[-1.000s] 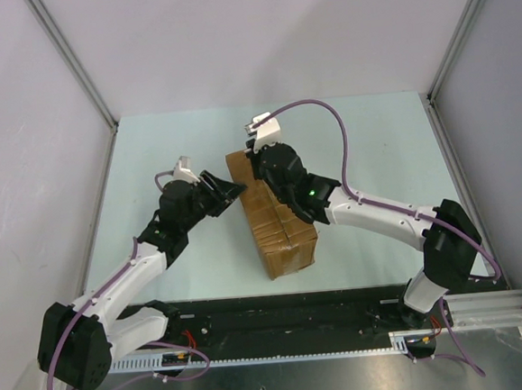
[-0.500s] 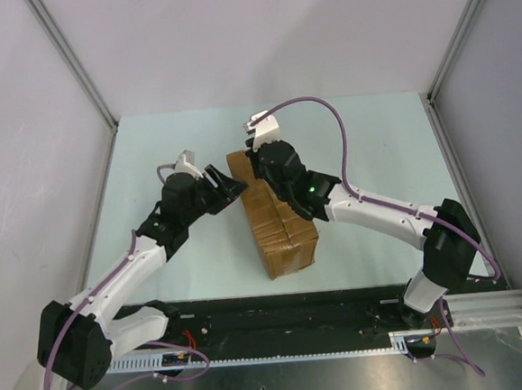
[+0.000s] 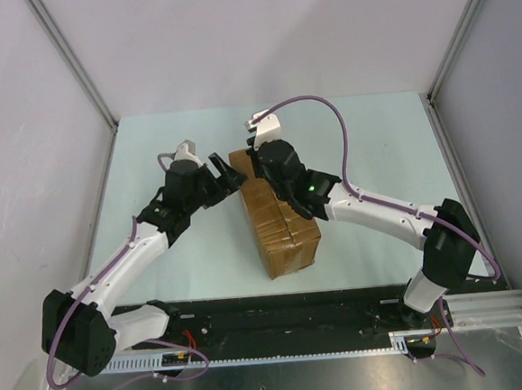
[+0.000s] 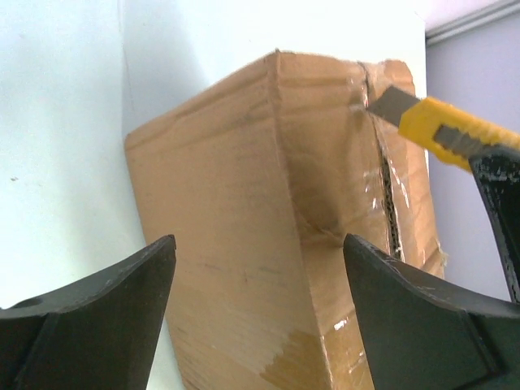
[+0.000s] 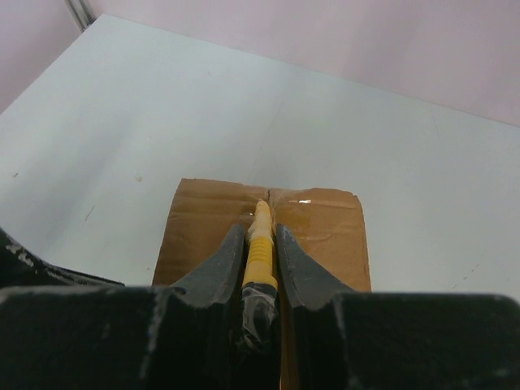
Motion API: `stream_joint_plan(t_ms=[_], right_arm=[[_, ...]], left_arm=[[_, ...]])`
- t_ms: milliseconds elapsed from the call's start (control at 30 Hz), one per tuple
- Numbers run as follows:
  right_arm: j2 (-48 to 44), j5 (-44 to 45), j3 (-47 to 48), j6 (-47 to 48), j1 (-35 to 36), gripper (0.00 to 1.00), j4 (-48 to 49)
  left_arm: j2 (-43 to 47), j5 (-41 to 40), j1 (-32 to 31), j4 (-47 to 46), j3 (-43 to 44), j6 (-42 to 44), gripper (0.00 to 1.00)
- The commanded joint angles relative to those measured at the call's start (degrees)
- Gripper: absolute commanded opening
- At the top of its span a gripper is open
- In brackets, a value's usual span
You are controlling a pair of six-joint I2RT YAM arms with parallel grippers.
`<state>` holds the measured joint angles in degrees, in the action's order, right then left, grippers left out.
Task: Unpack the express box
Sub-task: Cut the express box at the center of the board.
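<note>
The express box (image 3: 284,234) is a brown taped carton lying lengthwise on the table's middle. My right gripper (image 3: 256,159) hangs over its far end, shut on a yellow utility knife (image 5: 260,244). The knife's blade tip (image 4: 388,104) rests on the top tape seam near the far edge of the express box (image 5: 325,223). My left gripper (image 3: 228,181) is open beside the box's far left corner. In the left wrist view the box's corner edge (image 4: 244,244) fills the space ahead of the wide-spread left gripper (image 4: 260,244), without touching either finger.
The pale table (image 3: 365,142) is fenced by grey walls with metal corner posts (image 3: 74,61) at left and right. A black rail (image 3: 280,315) carrying the arm bases runs along the near edge. The right arm (image 3: 380,213) stretches across the table's right half.
My left gripper has opened wide and shifted farther from me along the box's left side. The right gripper and knife have barely moved.
</note>
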<state>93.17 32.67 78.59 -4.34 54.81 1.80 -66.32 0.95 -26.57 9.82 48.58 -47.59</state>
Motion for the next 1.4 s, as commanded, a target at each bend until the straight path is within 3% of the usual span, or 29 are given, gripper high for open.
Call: stream_joint_plan(t_ms=[0,400,467,600,700,1367], right_arm=[[2.2,-0.8,-0.8,-0.8,0.8,0.00,-11.6],[2.1,-1.9,-0.8,-0.7,1.0,0.00,-10.2],[1.9,-1.9,-0.8,-0.6,1.0,0.00,-9.8],[1.2,-1.6,-0.8,0.2,0.7,0.00,-8.1],[0.1,-0.6,-0.7,1.3,0.5,0.00,-6.1],[-2.2,0.2,0.0,4.2,0.0,0.00,1.1]], left_arm=[[-0.2,-4.3,1.1,1.7,4.0,2.3,0.90],[-12.0,1.6,2.0,-2.0,7.8,1.7,0.91],[-12.6,1.4,2.0,-2.1,7.4,1.9,0.87],[-11.7,0.7,2.0,-2.0,5.7,2.2,0.61],[-11.3,0.9,2.0,-2.0,4.2,2.8,0.53],[-13.0,2.3,2.0,-1.8,1.7,2.0,0.43]])
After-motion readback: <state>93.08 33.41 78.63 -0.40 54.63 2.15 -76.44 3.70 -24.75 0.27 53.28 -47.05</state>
